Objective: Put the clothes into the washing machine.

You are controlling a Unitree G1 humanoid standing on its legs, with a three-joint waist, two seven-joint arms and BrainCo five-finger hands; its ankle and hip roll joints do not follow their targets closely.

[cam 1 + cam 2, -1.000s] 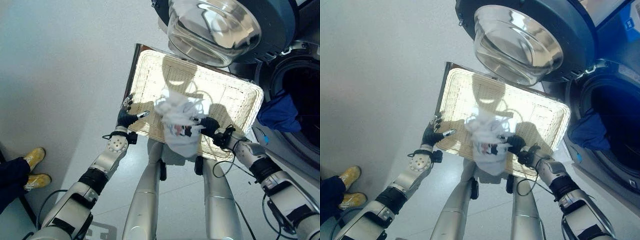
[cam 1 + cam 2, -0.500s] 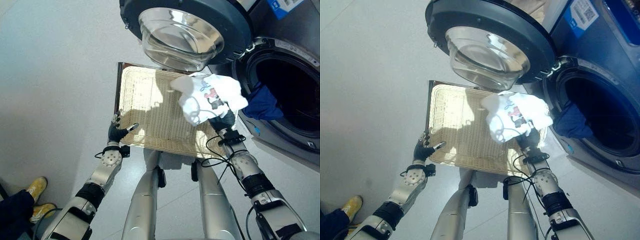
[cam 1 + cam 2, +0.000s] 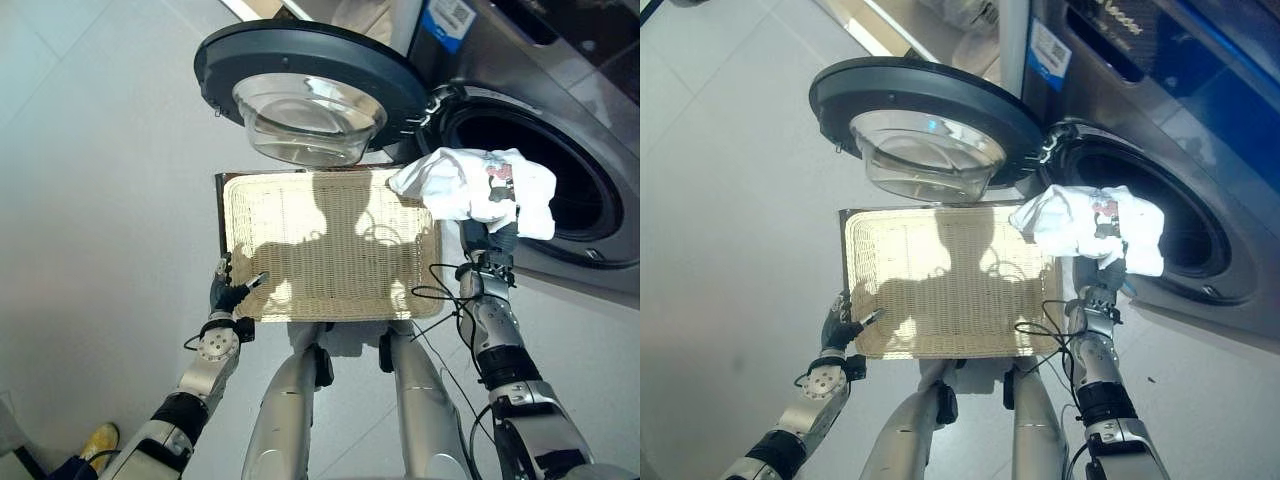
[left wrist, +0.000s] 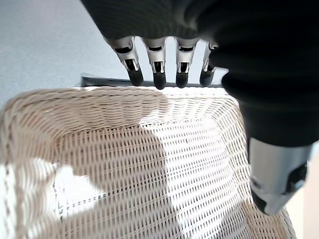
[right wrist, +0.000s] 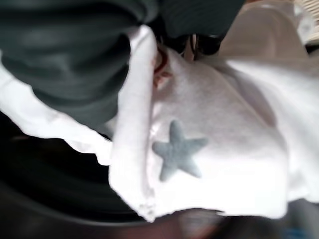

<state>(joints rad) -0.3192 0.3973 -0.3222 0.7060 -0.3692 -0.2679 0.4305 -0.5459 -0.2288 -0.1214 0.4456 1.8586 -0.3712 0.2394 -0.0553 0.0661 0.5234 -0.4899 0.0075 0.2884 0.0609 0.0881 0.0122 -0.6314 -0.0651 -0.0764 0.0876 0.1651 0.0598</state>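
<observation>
Now — right hand [image 3: 497,243] grips white garment [image 3: 470,187] | grey star print [image 5: 177,151]

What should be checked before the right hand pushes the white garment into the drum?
1. Washer door swung open: ok.
2. Drum opening free of obstruction: cannot tell, its interior is dark.
3. White garment held by right hand, raised in front of the opening: ok.
4. Garment clear of wicker basket: ok.
5. Left hand at the basket's near corner, fingers straight over its rim: ok.
6. Basket emptied: ok.
</observation>
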